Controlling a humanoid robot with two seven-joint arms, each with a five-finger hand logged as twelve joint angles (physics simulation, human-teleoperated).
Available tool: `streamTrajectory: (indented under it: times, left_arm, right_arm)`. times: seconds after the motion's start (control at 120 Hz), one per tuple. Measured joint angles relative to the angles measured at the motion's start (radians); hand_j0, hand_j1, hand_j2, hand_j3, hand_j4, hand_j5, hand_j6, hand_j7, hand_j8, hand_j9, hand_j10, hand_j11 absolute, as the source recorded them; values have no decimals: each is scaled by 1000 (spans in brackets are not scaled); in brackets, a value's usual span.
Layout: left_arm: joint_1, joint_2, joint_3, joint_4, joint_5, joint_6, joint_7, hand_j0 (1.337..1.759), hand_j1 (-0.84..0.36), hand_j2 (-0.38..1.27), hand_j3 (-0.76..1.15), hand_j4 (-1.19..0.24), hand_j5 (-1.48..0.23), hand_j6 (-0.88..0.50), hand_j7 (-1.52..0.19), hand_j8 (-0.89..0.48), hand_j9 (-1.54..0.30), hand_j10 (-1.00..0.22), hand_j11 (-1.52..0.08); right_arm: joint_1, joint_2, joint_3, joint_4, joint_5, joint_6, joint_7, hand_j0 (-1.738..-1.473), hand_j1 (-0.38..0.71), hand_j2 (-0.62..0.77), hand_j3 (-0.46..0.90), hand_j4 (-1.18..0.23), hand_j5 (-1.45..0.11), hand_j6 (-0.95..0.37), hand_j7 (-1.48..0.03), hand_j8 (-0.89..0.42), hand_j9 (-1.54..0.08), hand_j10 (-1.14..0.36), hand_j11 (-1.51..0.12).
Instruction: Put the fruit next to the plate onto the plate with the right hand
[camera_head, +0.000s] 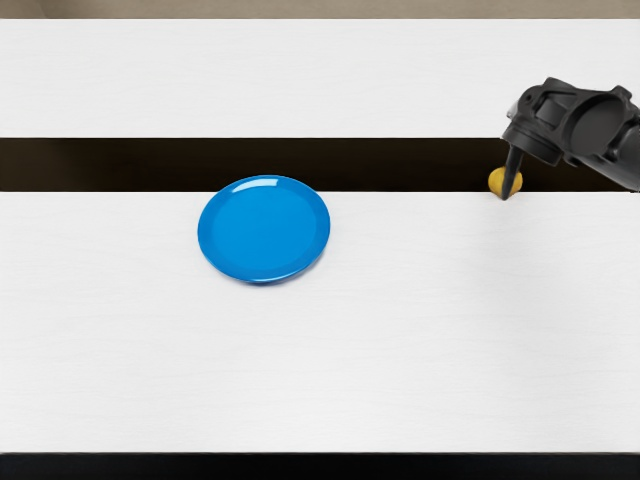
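A round blue plate (263, 229) lies flat on the white table, left of centre. A small yellow fruit (498, 181) sits far to the plate's right, at the table's back edge by the dark gap. My right hand (520, 150), black, comes in from the upper right edge and hovers just above and to the right of the fruit. A thin black part of the hand reaches down across the fruit's right side and hides part of it. I cannot tell whether the fruit is held or just touched. The left arm is out of view.
A dark gap (300, 165) runs across the picture behind the near table (400, 330), with a second white surface (300, 75) beyond it. The fruit lies right at that gap.
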Motion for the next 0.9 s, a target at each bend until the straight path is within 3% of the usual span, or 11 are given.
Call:
streamTrajectory:
  times: [0.367,0.742,0.9]
  left_arm:
    - [0,0,0,0,0,0,0,1658,344,1,0,-4,-5,-4,-5,-4,-5,-4,-5]
    - [0,0,0,0,0,0,0,1658,344,1,0,-4,-5,-4,-5,-4,-5,-4,-5]
    - [0,0,0,0,0,0,0,1658,344,1,0,-4,-5,-4,-5,-4,-5,-4,-5]
  right_arm:
    - [-144,50,64,-200,-5,2,2,-1658,-313,-5,0,-34,-40,-36,-40,-34,-40,-33,-40]
    - [-188,97,98,-314,2,-3,164,-1658,-313,-5,0,-33,-40,-35,-40,-34,-40,-33,-40]
    - [-201,101,101,-320,2,-6,190,-1658,-240,-17,0,-95,-120,-96,-119,-95,-120,-94,-120]
